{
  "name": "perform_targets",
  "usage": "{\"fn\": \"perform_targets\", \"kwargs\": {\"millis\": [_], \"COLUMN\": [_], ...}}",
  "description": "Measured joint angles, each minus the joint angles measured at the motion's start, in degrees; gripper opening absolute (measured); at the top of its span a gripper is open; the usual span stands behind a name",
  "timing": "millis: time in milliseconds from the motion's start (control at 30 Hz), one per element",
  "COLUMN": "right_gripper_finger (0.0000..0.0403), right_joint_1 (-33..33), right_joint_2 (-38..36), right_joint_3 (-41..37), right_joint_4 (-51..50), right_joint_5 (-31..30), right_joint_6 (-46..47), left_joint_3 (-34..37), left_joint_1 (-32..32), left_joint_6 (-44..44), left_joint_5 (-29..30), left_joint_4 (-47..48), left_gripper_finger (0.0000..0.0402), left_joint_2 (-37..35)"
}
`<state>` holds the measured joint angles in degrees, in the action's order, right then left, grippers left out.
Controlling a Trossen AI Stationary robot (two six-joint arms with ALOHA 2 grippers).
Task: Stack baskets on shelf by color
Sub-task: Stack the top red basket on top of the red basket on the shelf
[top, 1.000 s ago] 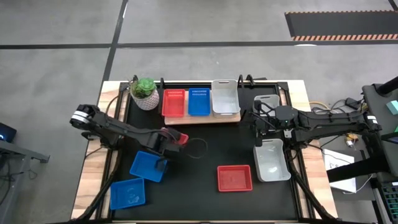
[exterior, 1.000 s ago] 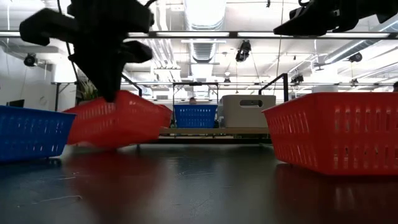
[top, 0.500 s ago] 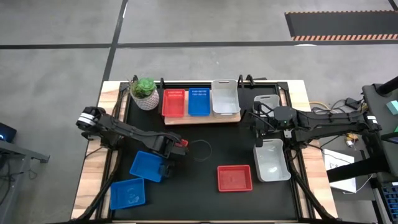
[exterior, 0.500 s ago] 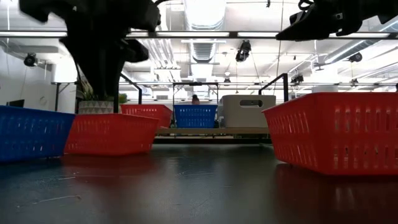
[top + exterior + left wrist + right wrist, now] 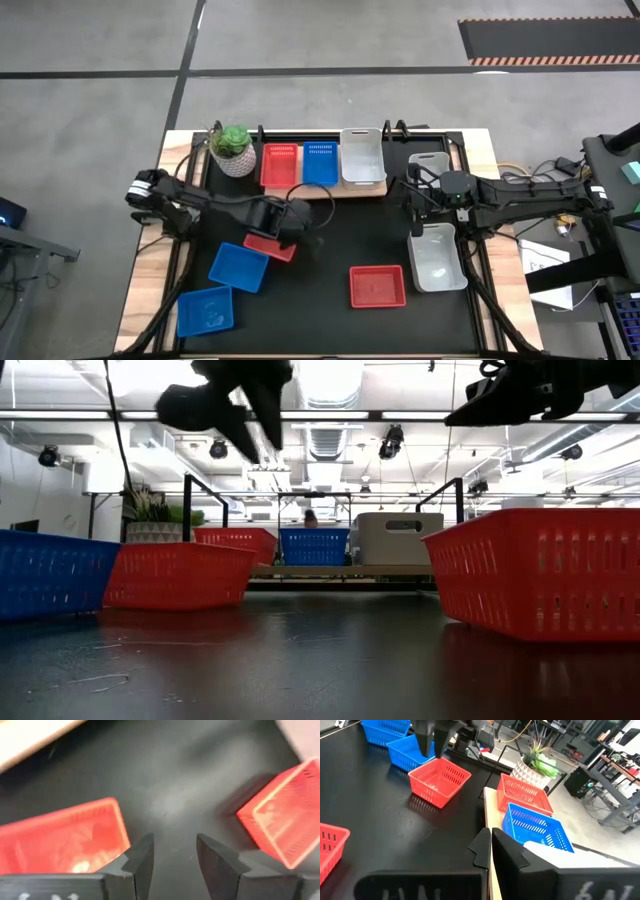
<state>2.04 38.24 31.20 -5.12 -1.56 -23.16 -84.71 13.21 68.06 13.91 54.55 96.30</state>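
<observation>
Three perforated red baskets face you: one (image 5: 270, 246) on the table (image 5: 330, 250) under your parted, empty left gripper (image 5: 292, 215); right gripper (image 5: 421, 203) closed.

Black tabletop (image 5: 330, 240) with scattered red, blue and whitish baskets, wooden shelf (image 5: 325, 191), potted plant (image 5: 233, 149).
</observation>
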Motion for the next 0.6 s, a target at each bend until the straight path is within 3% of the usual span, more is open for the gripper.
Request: {"fn": "perform_targets", "kwargs": {"millis": [167,367,600], "right_gripper_finger": [0.0009,0.0009,0.0009], "right_joint_1": [0.1,0.2,0.2], "right_joint_2": [-0.6,-1.1,-1.4], "right_joint_3": [0.0,0.0,0.0], "right_joint_4": [-0.4,-0.6,-0.6], "right_joint_5": [0.0,0.0,0.0], "right_joint_6": [0.0,0.1,0.7], "left_joint_3": [0.9,1.0,1.0], "left_joint_1": [0.4,0.7,0.7], "left_joint_6": [5.0,2.5,0.1], "left_joint_5": [-1.4,-3.1,-2.6], "left_joint_4": [3.4,7.2,6.9], "left_gripper_finger": [0.0131,0.0131,0.0131], "left_joint_2": [2.8,9.1,11.2]}}
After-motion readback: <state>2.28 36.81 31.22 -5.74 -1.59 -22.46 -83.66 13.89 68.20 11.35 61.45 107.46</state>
